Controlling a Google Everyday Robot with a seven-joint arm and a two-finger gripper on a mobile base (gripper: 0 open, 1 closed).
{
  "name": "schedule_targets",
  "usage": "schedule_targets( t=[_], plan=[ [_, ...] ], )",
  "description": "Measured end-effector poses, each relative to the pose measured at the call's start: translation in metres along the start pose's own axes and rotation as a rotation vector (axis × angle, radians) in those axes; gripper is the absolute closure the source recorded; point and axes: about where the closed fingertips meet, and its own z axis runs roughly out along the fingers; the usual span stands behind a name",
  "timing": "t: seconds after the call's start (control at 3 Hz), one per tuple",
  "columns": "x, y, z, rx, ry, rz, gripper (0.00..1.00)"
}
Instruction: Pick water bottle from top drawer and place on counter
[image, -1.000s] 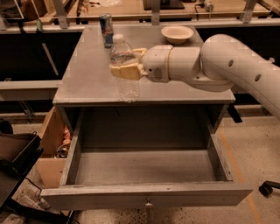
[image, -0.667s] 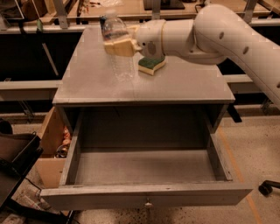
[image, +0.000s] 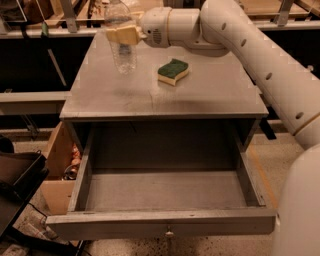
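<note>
Just one water bottle (image: 124, 57) in the gripper (image: 122, 35) over the counter (image: 200, 100); one sponge (image: 173, 71).

The arm (image: 260, 55) is built of smooth off-white rounded segments dotted with small dark holes; the gripper (image: 121, 35), over the worktop's (image: 210, 95) far edge, is fitted with pale tan fingers (image: 132, 34).
</note>
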Motion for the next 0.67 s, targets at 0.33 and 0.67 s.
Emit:
schedule_targets(
  t=[0.33, 0.67],
  plan=[
    [0.026, -0.012, 0.023, -0.03, -0.031, 0.042, 1.0],
    [0.055, -0.02, 0.038, -0.04, -0.045, 0.082, 1.0]
  ],
)
